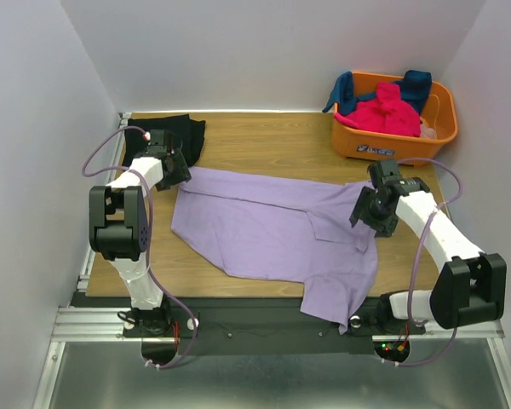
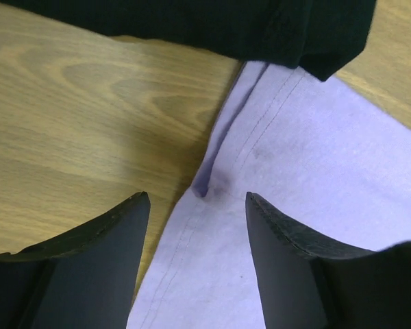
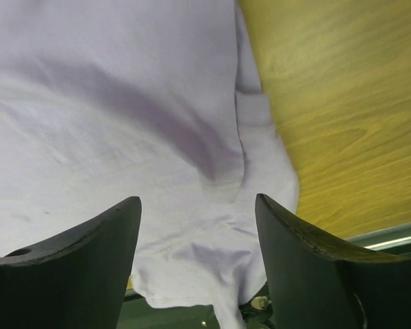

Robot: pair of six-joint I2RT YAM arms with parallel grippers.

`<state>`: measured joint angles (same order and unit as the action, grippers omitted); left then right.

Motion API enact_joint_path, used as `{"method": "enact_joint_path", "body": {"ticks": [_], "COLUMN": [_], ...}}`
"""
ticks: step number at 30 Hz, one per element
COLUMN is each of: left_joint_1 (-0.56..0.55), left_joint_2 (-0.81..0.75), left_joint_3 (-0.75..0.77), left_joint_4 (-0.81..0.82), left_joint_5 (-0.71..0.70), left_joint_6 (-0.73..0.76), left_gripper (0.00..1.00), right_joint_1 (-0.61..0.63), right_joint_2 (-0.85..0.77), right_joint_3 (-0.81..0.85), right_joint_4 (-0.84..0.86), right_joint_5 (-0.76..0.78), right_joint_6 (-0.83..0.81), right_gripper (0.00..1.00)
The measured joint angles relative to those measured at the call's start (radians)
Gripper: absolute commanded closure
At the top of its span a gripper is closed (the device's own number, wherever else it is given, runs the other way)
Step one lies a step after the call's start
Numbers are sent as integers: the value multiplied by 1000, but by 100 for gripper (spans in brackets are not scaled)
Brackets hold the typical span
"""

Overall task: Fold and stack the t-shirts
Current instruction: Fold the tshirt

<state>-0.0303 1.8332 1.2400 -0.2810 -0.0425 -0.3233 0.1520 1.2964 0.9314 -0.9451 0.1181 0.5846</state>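
Under both of my claws spreads the brown wood-grain table (image 1: 264, 136). Across it, between the two claws, lies the large lavender-purple cloth t-shirt (image 1: 255, 226). Its long axis runs side to side, from my left claw (image 1: 175, 169) to my right claw (image 1: 364, 211), and one part droops over the table's near edge, close to my right arm's base. Beyond my right claw, at the far corner, sits the orange plastic basket (image 1: 358, 143), holding a hot-pink shirt (image 1: 387, 111) and a dark teal-blue one (image 1: 419, 83). Just beyond my left claw lies the black shirt (image 1: 187, 132), its edge meeting the lavender corner.

Both claws stand open with nothing between the fingers. The left hangs right above the stitched lavender edge where it borders bare wood. The right hangs above a rumpled edge on the sleeve side.

I judge the next move to be a pinch at the right end alone. Each claw is nearest its own end.
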Motion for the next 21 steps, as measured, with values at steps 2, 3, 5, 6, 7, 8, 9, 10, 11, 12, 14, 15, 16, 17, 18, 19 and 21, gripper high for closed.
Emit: {"method": "enact_joint_path", "body": {"ticks": [2,3,5,6,7,8,9,10,11,12,14,15,16,17,18,19,21], "left_joint_1": [0,0,0,0,0,-1,-1,-2,-3,-3,-7,-8,-8,-8,-9,-10,-14], "left_joint_2": [-4,-7,-9,-9,-9,-9,-9,-8,-6,-1,23,38,50,71,89,109,143], "left_joint_3": [26,42,80,100,119,136,148,155,163,171,184,189,190,192,192,192,193], "left_joint_4": [-13,-17,-14,-12,-8,-2,7,12,22,31,54,67,77,86,96,106,121], "left_joint_5": [-9,-11,-11,-8,-1,7,19,28,44,58,92,106,117,134,150,165,185], "left_joint_6": [0,-1,-4,-8,-11,-15,-20,-24,-31,-39,-56,-65,-72,-83,-93,-106,-125], "left_gripper": [28,28,28,28,28,28,28,28,28,28,28,28,28,28,28,28,28], "right_joint_1": [-3,-8,-18,-27,-38,-55,-67,-83,-97,-116,-135,-143,-146,-149,-149,-155,-159], "right_joint_2": [17,31,63,78,99,129,150,178,201,241,287,307,320,339,356,375,400], "right_joint_3": [77,130,168,186,207,224,233,241,246,253,257,257,257,259,262,267,276], "right_joint_4": [-12,-7,7,12,23,43,56,75,90,117,157,176,188,206,224,243,281], "right_joint_5": [30,46,59,64,71,77,79,84,86,90,93,96,98,105,110,114,117], "right_joint_6": [-3,-8,-13,-17,-24,-32,-38,-44,-48,-55,-64,-68,-70,-73,-76,-77,-81], "right_gripper": [26,27,28,29,31,32,35,37,39,41,43,44,44,45,46,47,47]}}
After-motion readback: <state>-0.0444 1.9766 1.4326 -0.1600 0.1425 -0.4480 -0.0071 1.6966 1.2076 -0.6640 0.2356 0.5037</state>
